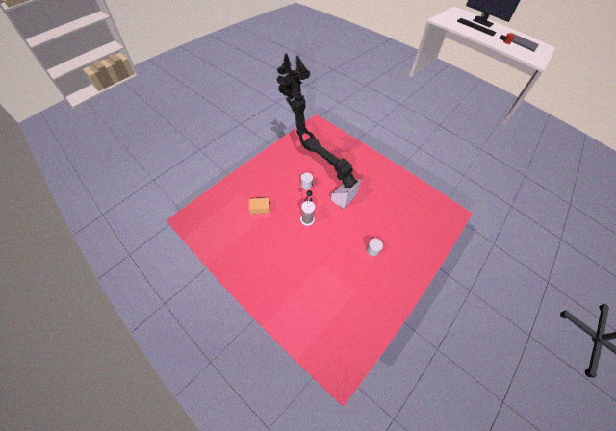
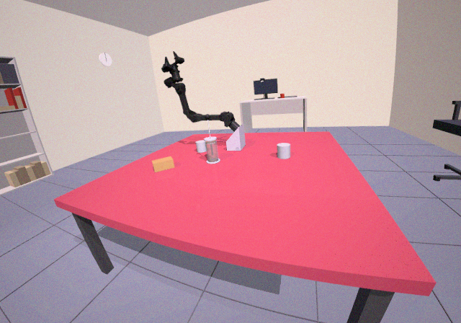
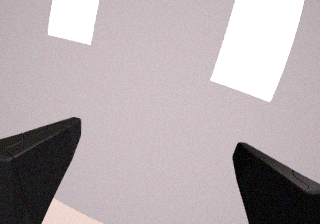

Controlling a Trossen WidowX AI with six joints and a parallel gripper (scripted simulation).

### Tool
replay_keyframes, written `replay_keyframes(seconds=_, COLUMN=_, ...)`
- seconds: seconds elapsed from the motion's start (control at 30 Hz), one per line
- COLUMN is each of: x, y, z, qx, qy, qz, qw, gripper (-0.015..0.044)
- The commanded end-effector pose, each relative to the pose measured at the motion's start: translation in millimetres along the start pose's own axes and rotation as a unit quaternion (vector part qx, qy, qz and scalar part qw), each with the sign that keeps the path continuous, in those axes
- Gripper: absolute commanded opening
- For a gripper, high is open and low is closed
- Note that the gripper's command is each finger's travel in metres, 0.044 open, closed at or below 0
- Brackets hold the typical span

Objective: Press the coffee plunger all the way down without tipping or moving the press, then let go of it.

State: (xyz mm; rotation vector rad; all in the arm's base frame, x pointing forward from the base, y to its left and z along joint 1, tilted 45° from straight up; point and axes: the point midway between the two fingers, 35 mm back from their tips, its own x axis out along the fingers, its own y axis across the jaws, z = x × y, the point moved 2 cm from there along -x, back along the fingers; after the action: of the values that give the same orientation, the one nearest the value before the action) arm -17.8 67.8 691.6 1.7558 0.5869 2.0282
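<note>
The coffee press stands upright on the red table. Its plunger is raised: the thin rod stands well above the lid, and the black knob shows at its top in the top view. In the exterior view the knob is hard to tell from the dark arm behind it. My gripper is open and empty, high up and away from the press, with its fingers pointing upward. The wrist view shows the ceiling between the fingers, not the press.
One white cup stands near the press, another farther off to the right. An orange block lies left of the press. The pale arm base is on the press's other side.
</note>
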Motion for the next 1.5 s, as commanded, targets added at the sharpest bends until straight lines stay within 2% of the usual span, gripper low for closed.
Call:
replay_keyframes(seconds=0.0, x=1, y=-3, z=1, qx=0.0, qy=-0.002, qz=-0.004, qw=1.0, gripper=0.0426)
replay_keyframes(seconds=0.17, x=7, y=-47, z=12, qx=-0.007, qy=-0.04, qz=-0.072, qw=0.997, gripper=0.044)
replay_keyframes(seconds=0.43, x=-6, y=-168, z=45, qx=-0.052, qy=-0.138, qz=-0.267, qw=0.952, gripper=0.044)
replay_keyframes(seconds=0.63, x=-45, y=-254, z=72, qx=-0.097, qy=-0.207, qz=-0.419, qw=0.879, gripper=0.044)
replay_keyframes(seconds=0.8, x=-96, y=-313, z=94, qx=-0.147, qy=-0.254, qz=-0.544, qw=0.786, gripper=0.044)
replay_keyframes(seconds=1.0, x=-175, y=-363, z=117, qx=-0.225, qy=-0.286, qz=-0.686, qw=0.63, gripper=0.044)
replay_keyframes(seconds=1.13, x=-235, y=-378, z=130, qx=-0.285, qy=-0.286, qz=-0.772, qw=0.49, gripper=0.044)
replay_keyframes(seconds=1.3, x=-311, y=-374, z=141, qx=-0.368, qy=-0.24, qz=-0.857, qw=0.268, gripper=0.044)
replay_keyframes(seconds=1.47, x=-367, y=-348, z=149, qx=-0.444, qy=-0.12, qz=-0.888, qw=0.009, gripper=0.044)
